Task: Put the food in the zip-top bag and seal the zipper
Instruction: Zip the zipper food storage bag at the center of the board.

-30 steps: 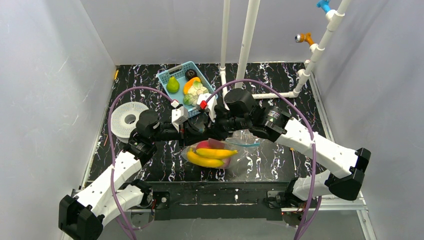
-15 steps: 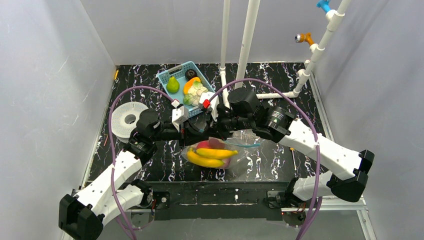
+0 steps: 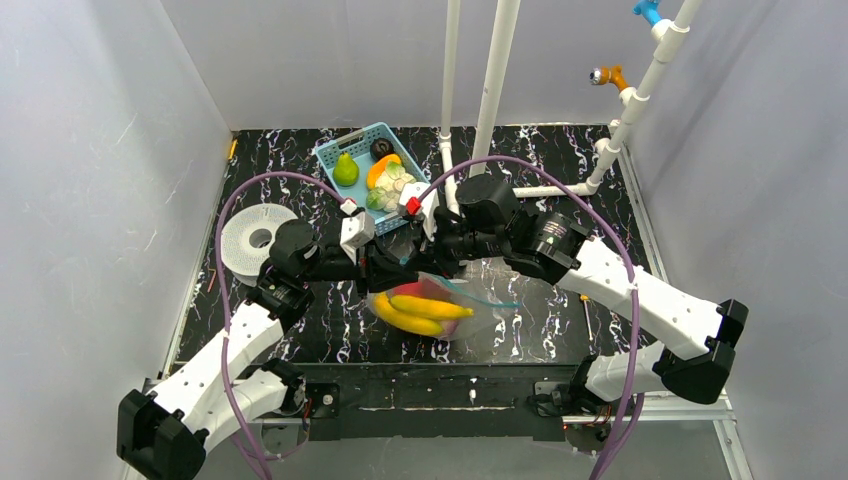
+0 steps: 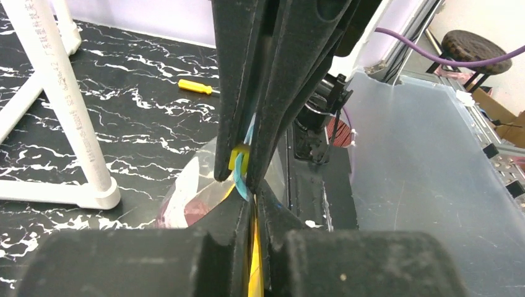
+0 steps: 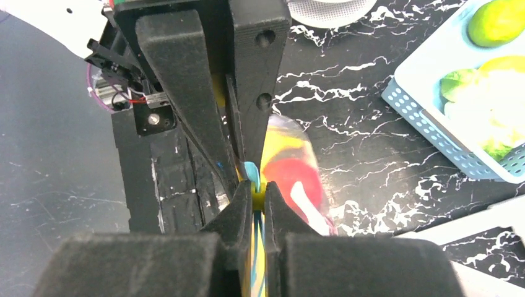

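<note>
The clear zip-top bag [image 3: 472, 312] hangs between my two grippers near the table's front middle. Inside it are yellow bananas [image 3: 420, 312] and a red apple [image 5: 290, 173]. The teal zipper [image 3: 492, 299] runs along the bag's mouth. My left gripper [image 3: 386, 268] is shut on the zipper strip [image 4: 241, 180]; in its wrist view its tips [image 4: 254, 201] meet just below the other gripper. My right gripper [image 3: 432, 262] is shut on the small yellow slider [image 5: 259, 193] of the zipper, tips [image 5: 259, 197] closed. The two grippers are nose to nose.
A light-blue basket [image 3: 340, 148] at the back holds a green pear [image 3: 346, 171], a cabbage [image 3: 395, 186] and other toys. A white spool [image 3: 254, 238] lies at the left. White pipes [image 3: 495, 90] stand behind. A yellow screwdriver [image 4: 195, 86] lies on the table.
The bag with the bananas has shifted slightly left and tilted, its mouth edge pulled up a little. The left gripper stays shut and the right has closed, close together on the strip.
</note>
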Controlling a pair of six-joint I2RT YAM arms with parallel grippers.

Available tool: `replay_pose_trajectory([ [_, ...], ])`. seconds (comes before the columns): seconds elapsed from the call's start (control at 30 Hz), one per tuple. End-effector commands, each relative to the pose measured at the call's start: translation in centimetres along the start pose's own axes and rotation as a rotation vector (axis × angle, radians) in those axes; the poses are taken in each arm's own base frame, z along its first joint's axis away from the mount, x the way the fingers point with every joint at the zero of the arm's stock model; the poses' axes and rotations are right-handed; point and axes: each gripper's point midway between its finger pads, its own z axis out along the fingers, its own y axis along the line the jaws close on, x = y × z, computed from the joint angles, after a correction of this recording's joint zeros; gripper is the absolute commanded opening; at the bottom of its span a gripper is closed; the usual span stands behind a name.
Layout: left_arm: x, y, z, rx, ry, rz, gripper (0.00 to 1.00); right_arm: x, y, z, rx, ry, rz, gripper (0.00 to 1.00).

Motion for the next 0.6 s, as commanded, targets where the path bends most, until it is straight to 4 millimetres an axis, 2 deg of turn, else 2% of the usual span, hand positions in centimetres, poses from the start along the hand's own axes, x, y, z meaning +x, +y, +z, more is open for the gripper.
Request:
replay_pose_trajectory([
  [0.0,-1.0,-0.1,-0.3,-0.019,-0.015,0.078,0.0,-1.7,0.9,-0.2,-0.035,-0.059,-0.013,0.01],
  [0.17,-0.9,0.2,-0.3,-0.031,-0.013,0.08,0.02,-1.9,0.9,-0.9,-0.022,-0.08,-0.017,0.01],
  [0.3,-0.9,0.0,0.2,0.007,-0.018,0.039,0.16,-2.6,1.6,-0.9,-0.059,-0.109,-0.013,0.01],
  [0.57,-0.6,-0.1,0.1,0.013,-0.013,0.039,0.34,-3.0,1.6,-1.1,-0.056,-0.126,-0.013,0.01],
])
